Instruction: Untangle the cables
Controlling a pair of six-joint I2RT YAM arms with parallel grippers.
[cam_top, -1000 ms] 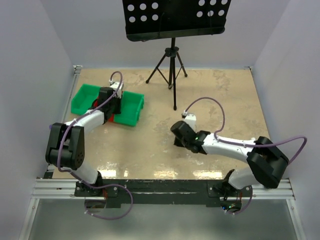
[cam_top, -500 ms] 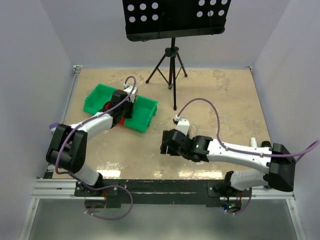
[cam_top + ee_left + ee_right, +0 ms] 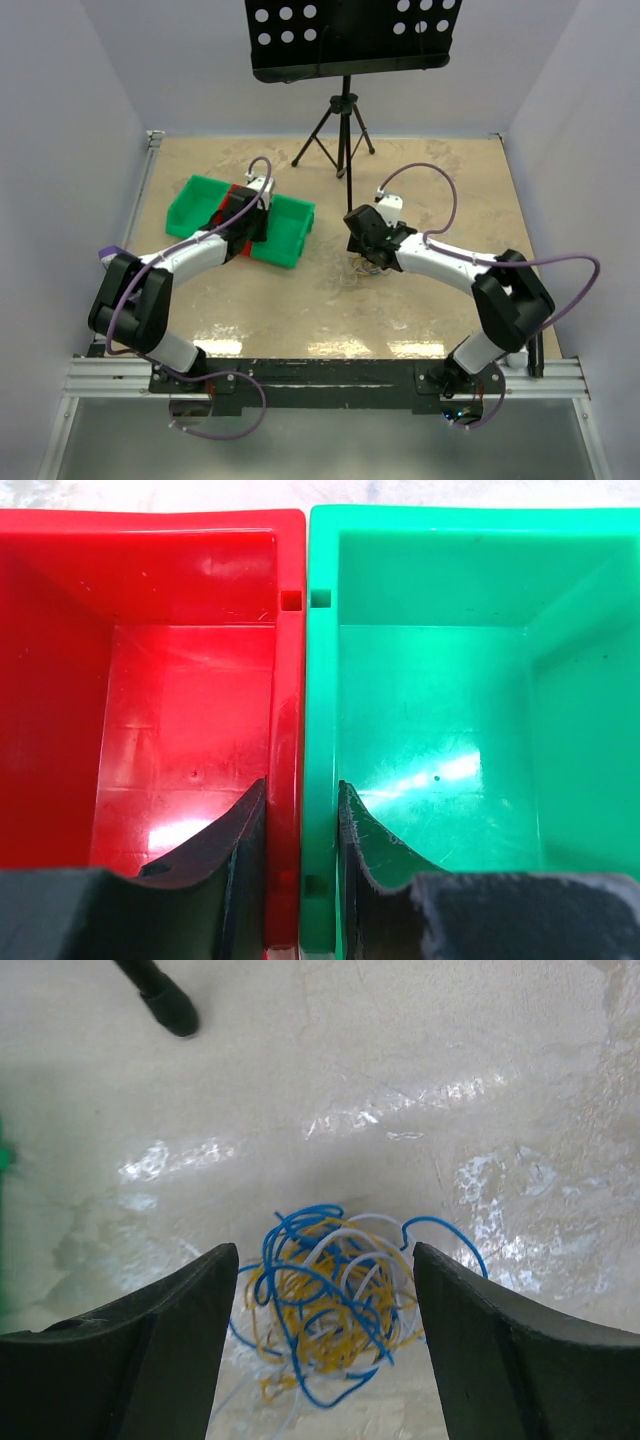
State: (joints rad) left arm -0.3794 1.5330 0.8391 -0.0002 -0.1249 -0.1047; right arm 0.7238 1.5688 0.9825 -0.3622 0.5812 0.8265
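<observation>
the table (image 3: 440, 180) holds a row of bins (image 3: 290, 230); the left gripper (image 3: 298, 790) pinches its joined red and green walls. well apart from the bins lie the cables (image 3: 330, 1325), a blue, yellow and white knot, with the right gripper (image 3: 325, 1250) spread just above. i think the untangling is not yet begun; next, one outer strand must be caught. i read no writing.

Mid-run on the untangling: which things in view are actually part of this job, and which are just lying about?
Part of the job:
- cable tangle, blue, yellow and white strands, below the open right end effector
- row of three bins, a red one between two green ones, probably for sorting; the left end effector is clamped on two of their adjoining walls

Lying about:
- music stand at the table's far edge
</observation>
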